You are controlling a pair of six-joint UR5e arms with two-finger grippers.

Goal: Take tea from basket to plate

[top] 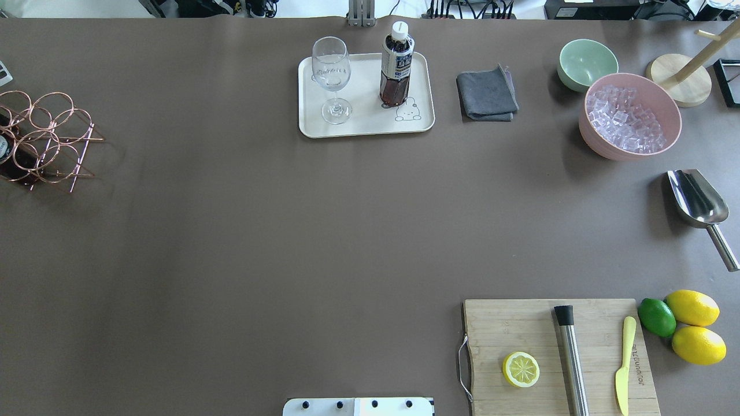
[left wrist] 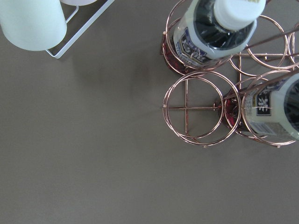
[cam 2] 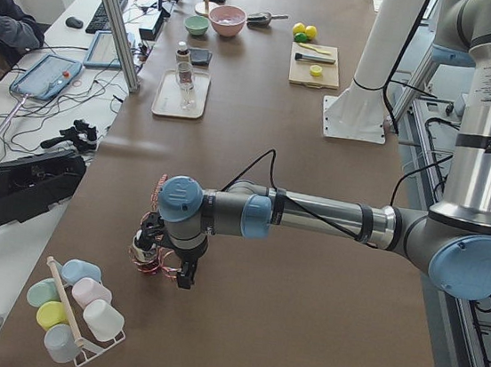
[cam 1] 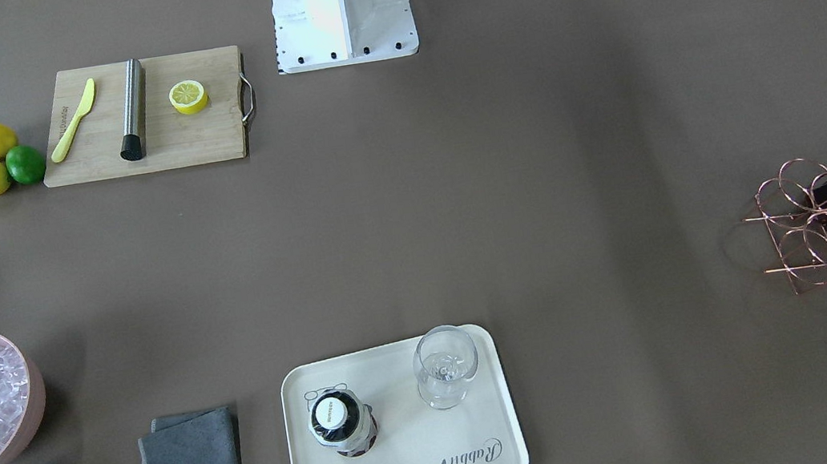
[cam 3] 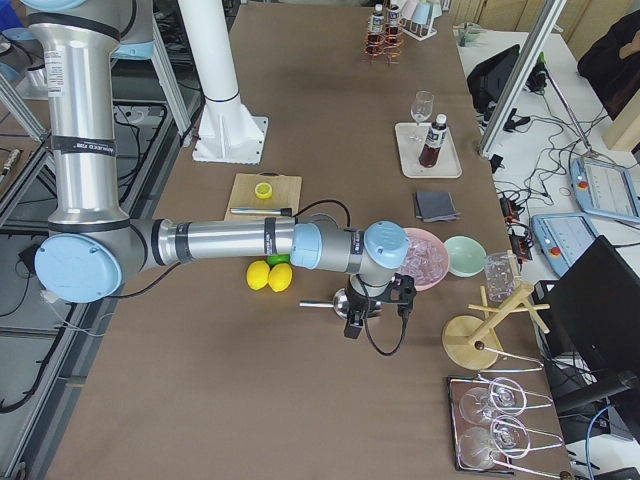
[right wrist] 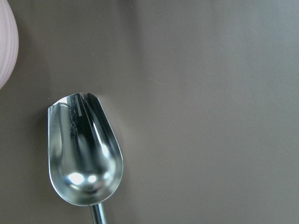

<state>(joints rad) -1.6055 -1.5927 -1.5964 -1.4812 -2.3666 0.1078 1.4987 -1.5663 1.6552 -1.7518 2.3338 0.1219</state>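
Observation:
One tea bottle [top: 396, 66] stands upright on the cream plate [top: 364, 124], beside a stemmed glass [top: 332, 78]. At the table's left end, the copper wire basket [left wrist: 202, 108] holds two more tea bottles [left wrist: 212, 32] [left wrist: 275, 109]; the cell between them is empty. My left gripper [cam 2: 182, 274] hangs just over the basket [cam 2: 149, 257] and shows only in the exterior left view; it is open. My right gripper [cam 3: 358, 318] hovers over a metal scoop [right wrist: 84, 149]; it is open.
A cutting board [top: 520, 323] carries a half lemon, a steel muddler and a yellow knife, with lemons and a lime [top: 656, 316] beside it. A pink bowl of ice [top: 630, 118], a green bowl [top: 587, 62] and a grey cloth [top: 487, 92] lie right of the plate. A mug rack [cam 2: 78, 306] stands near the basket.

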